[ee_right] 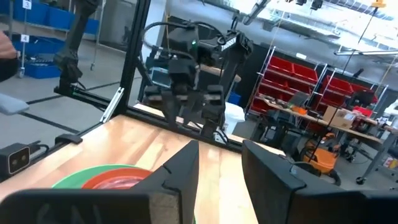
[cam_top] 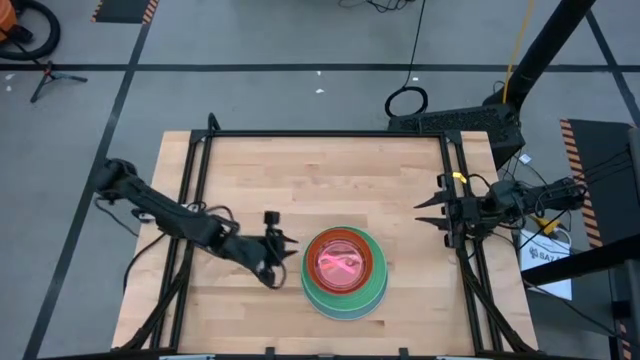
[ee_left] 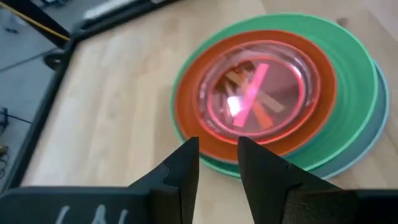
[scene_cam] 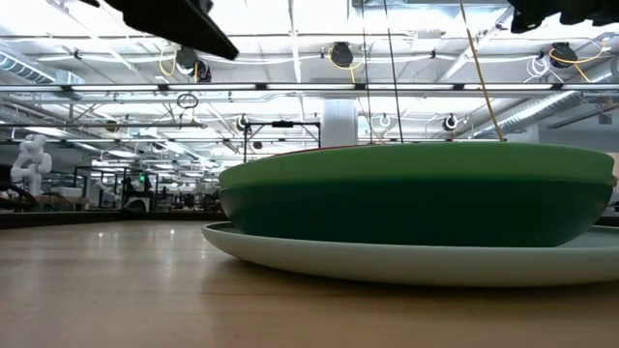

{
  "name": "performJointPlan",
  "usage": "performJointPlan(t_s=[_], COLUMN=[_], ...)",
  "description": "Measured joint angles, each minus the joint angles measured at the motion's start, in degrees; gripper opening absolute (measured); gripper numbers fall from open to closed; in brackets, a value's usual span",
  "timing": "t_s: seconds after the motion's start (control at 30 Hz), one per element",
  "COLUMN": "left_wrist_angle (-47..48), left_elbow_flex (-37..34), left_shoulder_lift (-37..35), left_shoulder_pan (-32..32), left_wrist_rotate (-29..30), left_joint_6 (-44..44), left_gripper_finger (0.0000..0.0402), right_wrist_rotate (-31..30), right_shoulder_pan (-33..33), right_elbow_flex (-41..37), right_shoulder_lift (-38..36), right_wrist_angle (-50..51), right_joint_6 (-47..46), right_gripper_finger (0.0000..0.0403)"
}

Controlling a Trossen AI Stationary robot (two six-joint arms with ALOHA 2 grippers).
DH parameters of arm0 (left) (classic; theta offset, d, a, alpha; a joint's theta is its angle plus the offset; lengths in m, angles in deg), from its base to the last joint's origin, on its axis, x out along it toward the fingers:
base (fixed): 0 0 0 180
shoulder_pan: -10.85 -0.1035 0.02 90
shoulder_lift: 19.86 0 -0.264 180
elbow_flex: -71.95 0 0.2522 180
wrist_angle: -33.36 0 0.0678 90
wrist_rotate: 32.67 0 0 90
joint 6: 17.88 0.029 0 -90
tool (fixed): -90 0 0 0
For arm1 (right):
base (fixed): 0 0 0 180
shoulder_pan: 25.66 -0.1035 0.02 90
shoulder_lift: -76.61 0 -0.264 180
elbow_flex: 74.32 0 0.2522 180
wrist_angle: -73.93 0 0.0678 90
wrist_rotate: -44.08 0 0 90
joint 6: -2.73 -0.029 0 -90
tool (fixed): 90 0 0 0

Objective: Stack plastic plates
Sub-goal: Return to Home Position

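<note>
The plastic plates stand in one stack [cam_top: 345, 270] near the table's near edge. From the bottom I see a pale light blue rim [ee_left: 380, 99], a green plate [ee_left: 348, 74], a red-orange plate [ee_left: 186, 112] and a translucent pink plate [ee_left: 255, 93] on top. The low view shows a pale plate [scene_cam: 387, 256] flat on the wood under a dark green one [scene_cam: 416, 193]. My left gripper [cam_top: 292, 251] [ee_left: 219, 146] hovers just left of the stack, open by a narrow gap, touching nothing. My right gripper [cam_top: 425, 212] [ee_right: 219, 149] waits open by the table's right edge.
A black frame rail [cam_top: 320, 134] runs along the table's far edge, with side rails at left [cam_top: 190, 200] and right [cam_top: 462, 260]. Bare wood [cam_top: 320, 180] lies between the stack and the far rail. The right wrist view sees the left arm [ee_right: 186, 74] across the table.
</note>
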Motion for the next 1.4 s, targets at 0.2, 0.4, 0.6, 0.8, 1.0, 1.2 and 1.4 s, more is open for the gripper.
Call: performJointPlan(t_s=[0.2, 0.4, 0.6, 0.8, 1.0, 1.2, 1.4], left_wrist_angle=[-5.25, -7.42, -7.42, -7.43, -7.29, -7.25, -6.65], left_elbow_flex=[-8.81, -15.59, -20.39, -24.89, -28.42, -30.92, -34.18], left_shoulder_lift=[-10.92, -20.24, -28.34, -35.3, -40.82, -45.15, -49.58], left_shoulder_pan=[-1.08, -3.51, -6.56, -9.58, -11.8, -12.87, -13.6], left_wrist_rotate=[1.74, 1.97, 1.98, 1.92, 1.51, 1.42, 1.35], left_joint_6=[0.5, 0.98, 1.06, 0.59, -0.23, -0.27, -1.14], left_gripper_finger=[0.0118, 0.0118, 0.0118, 0.0118, 0.0118, 0.0118, 0.0118], right_wrist_rotate=[0.0, -0.07, -0.02, -0.07, -2.99, -2.95, -2.98], right_shoulder_pan=[0.0, 0.0, 0.16, 2.04, 4.69, 6.18, 7.26], right_elbow_flex=[-1.88, -3.47, -3.61, -3.62, -7.21, -7.71, -7.78], right_shoulder_lift=[-2.45, -3.2, -3.71, -4.87, -7.76, -12.09, -12.09], right_wrist_angle=[-0.19, -2.47, -2.35, 0.18, -0.25, 2.45, 4.77], right_joint_6=[-0.17, 1.2, 2.19, 1.17, 0.33, -1.41, -2.69], right_gripper_finger=[0.0114, 0.0114, 0.0114, 0.0114, 0.0114, 0.0114, 0.0114])
